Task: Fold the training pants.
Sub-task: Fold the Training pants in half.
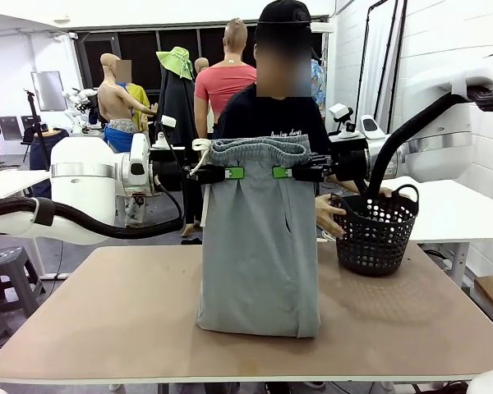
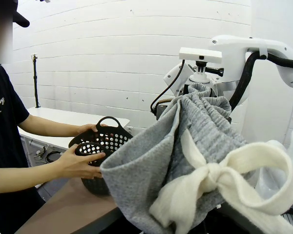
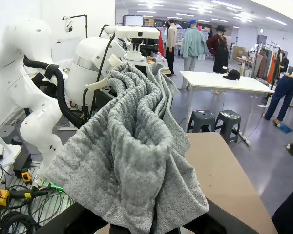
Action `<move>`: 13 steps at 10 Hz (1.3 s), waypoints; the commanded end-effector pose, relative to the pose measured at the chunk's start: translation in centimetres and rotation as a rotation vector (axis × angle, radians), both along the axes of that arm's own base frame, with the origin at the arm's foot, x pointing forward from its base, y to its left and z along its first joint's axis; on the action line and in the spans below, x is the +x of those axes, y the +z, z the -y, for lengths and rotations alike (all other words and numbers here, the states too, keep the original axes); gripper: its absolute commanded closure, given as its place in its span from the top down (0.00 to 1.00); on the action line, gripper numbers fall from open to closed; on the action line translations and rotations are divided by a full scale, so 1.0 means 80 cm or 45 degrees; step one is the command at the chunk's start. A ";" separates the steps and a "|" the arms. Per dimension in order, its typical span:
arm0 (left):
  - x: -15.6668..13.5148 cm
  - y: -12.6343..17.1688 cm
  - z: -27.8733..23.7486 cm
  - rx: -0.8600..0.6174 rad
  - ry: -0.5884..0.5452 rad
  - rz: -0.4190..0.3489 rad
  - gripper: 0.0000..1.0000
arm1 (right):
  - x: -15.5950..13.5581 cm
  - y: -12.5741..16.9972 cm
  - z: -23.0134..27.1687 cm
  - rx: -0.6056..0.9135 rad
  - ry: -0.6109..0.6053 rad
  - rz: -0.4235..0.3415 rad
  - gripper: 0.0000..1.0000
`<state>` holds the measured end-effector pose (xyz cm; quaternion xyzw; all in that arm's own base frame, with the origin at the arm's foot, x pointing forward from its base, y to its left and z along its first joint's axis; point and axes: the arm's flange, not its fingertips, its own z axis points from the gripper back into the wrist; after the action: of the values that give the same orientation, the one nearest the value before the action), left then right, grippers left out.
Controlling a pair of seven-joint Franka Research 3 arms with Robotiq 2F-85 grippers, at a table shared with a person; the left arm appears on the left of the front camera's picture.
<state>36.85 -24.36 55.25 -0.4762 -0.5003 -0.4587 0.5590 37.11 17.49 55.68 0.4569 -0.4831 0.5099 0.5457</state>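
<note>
Both grippers, left (image 1: 232,173) and right (image 1: 280,172), pinch the training pants (image 1: 260,246) at the waistband, legs hanging vertically, hem apparently resting on the table (image 1: 107,312).

Pants (image 1: 259,246): light grey jersey, hanging upright above mid-table, waistband up. Gathered elastic waistband is stretched level between two pinch points at its left and right ends. White drawstring (image 2: 219,183) is knotted at the left end. Legs hang straight down, doubled into one panel; the bottom edge rests on the table (image 1: 107,312) in a straight line. Pocket slit shows on the front.
</note>
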 end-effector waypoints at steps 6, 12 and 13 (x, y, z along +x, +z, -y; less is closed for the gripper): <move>0.029 0.023 -0.004 0.004 -0.010 0.026 0.00 | 0.042 0.023 -0.008 0.044 0.019 0.026 0.00; 0.122 0.079 -0.014 0.042 0.099 0.068 0.00 | 0.128 0.072 -0.031 0.028 -0.030 0.114 0.00; 0.117 0.087 -0.014 0.012 0.096 0.062 0.00 | 0.120 0.076 -0.031 0.025 -0.038 0.106 0.00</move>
<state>46.23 -22.76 60.98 -0.4381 -0.5349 -0.4574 0.5593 46.97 19.39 61.06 0.4368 -0.5156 0.5155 0.5269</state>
